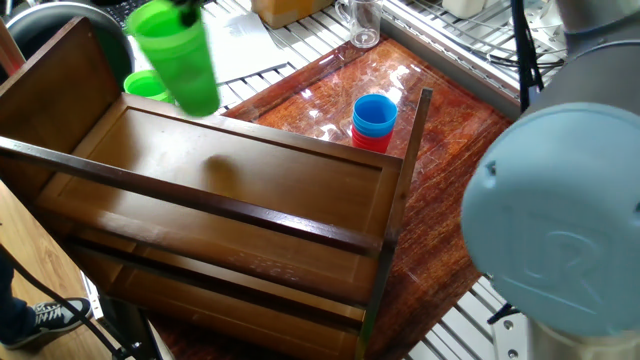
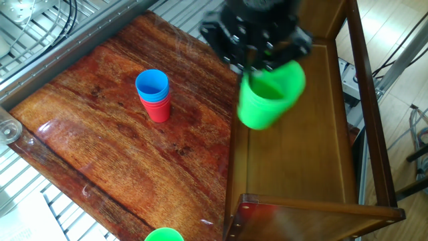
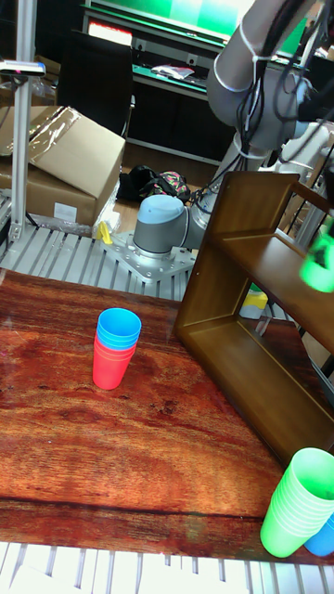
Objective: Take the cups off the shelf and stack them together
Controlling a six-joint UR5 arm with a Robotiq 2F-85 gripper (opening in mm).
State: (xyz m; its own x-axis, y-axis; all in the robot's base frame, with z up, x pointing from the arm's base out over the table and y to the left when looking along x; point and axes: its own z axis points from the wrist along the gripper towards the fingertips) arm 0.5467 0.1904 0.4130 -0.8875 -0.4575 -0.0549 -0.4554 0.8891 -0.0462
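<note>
My gripper (image 2: 263, 61) is shut on the rim of the green cup (image 2: 269, 95) and holds it in the air, tilted, over the shelf's (image 2: 301, 167) left edge beside the table. In one fixed view the green cup (image 1: 180, 55) hangs above the shelf's (image 1: 250, 190) top board, with only a bit of the gripper (image 1: 185, 10) showing at the frame's top. The blue cup (image 2: 153, 85) sits nested in the red cup (image 2: 158, 109) on the tabletop. This stack (image 1: 375, 120) stands beyond the shelf's corner post. In the tall fixed view the held cup (image 3: 320, 260) is a green blur.
A smaller green cup (image 1: 147, 85) stands behind the shelf, and also shows at the table's near edge (image 2: 164, 234). The tall view shows it as a stack of green cups (image 3: 299, 501). The arm's grey joint (image 1: 550, 220) fills the right foreground. A glass (image 1: 366, 22) stands at the table's far end.
</note>
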